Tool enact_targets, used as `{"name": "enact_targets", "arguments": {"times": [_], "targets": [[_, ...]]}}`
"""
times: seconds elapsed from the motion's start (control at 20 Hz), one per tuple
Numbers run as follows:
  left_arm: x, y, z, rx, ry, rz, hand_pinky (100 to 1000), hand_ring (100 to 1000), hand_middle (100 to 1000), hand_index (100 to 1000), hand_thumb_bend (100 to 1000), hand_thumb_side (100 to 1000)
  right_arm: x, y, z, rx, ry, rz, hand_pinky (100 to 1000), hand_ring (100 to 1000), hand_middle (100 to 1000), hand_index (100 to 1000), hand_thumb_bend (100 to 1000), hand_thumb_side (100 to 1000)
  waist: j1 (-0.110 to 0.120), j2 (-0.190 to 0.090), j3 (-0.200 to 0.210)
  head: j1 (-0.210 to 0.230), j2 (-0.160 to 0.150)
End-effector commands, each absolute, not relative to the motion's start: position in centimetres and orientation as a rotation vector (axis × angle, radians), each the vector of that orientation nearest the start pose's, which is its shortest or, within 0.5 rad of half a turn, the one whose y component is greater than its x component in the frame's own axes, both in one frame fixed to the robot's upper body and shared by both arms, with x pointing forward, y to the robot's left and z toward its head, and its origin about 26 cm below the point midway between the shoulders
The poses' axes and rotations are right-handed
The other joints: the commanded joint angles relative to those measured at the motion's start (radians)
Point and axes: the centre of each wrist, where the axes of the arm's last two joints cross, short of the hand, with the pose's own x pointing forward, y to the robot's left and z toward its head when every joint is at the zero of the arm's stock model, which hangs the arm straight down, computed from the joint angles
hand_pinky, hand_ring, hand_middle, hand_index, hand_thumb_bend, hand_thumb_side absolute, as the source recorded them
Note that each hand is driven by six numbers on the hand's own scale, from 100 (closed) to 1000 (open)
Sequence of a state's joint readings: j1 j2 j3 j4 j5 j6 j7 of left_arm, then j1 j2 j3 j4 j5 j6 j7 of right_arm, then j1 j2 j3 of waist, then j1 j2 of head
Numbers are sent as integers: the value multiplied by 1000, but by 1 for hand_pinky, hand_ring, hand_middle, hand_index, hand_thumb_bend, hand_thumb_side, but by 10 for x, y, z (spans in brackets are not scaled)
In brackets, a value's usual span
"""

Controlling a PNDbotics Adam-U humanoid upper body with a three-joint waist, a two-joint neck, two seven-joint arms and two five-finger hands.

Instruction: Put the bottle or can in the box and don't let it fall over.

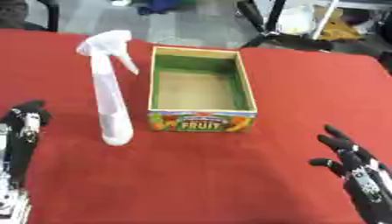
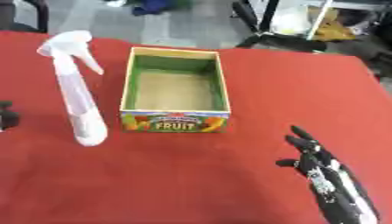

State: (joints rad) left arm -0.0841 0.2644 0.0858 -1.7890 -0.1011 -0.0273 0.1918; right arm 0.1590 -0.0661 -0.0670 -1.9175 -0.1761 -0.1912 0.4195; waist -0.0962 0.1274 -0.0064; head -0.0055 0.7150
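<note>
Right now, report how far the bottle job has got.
Nothing looks done yet: the white spray bottle stands upright on the red table, left of the box, whose inside holds nothing. Nothing is in hand: the left hand is at the left edge, and the right hand rests with fingers open at lower right. Left: grasping, lifting, setting it upright inside.

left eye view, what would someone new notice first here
A tall white spray bottle stands upright on the red table, just left of an open box with FRUIT on its front and nothing inside. An open robot hand rests at the lower right, and the other robot hand shows at the left edge.
</note>
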Motion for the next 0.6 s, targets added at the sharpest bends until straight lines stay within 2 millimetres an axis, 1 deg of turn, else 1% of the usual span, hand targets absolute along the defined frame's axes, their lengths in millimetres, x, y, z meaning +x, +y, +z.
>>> {"name": "enact_targets", "arguments": {"times": [0.05, 0.15, 0.25, 0.35, 0.45, 0.6], "targets": [[290, 322, 117, 548, -1989, -114, 734, 673, 535, 728, 144, 720, 231, -283, 51, 241, -1972, 290, 707, 1000, 1000, 800, 100, 580, 8, -14, -1, -1, -9], [288, 332, 135, 598, -2030, -141, 733, 672, 536, 729, 147, 701, 231, -283, 51, 237, -1972, 291, 707, 1000, 1000, 800, 100, 576, 10, -16, -1, -4, -8], [286, 343, 159, 659, -2086, -180, 731, 672, 538, 731, 153, 682, 230, -284, 50, 233, -1970, 293, 707, 1000, 1000, 800, 100, 576, 12, -18, -1, -6, -9], [284, 352, 187, 724, -2147, -241, 730, 671, 542, 735, 159, 662, 230, -285, 50, 227, -1969, 294, 707, 1000, 1000, 800, 100, 574, 16, -19, -4, -6, -11], [281, 361, 218, 794, -2194, -330, 730, 671, 544, 737, 161, 648, 230, -286, 50, 222, -1968, 297, 707, 1000, 1000, 800, 100, 575, 20, -21, -8, -7, -10], [282, 373, 257, 893, -2196, -504, 731, 674, 551, 745, 164, 638, 230, -287, 50, 220, -1964, 307, 707, 1000, 1000, 800, 100, 574, 29, -23, -17, -11, -10]]}}
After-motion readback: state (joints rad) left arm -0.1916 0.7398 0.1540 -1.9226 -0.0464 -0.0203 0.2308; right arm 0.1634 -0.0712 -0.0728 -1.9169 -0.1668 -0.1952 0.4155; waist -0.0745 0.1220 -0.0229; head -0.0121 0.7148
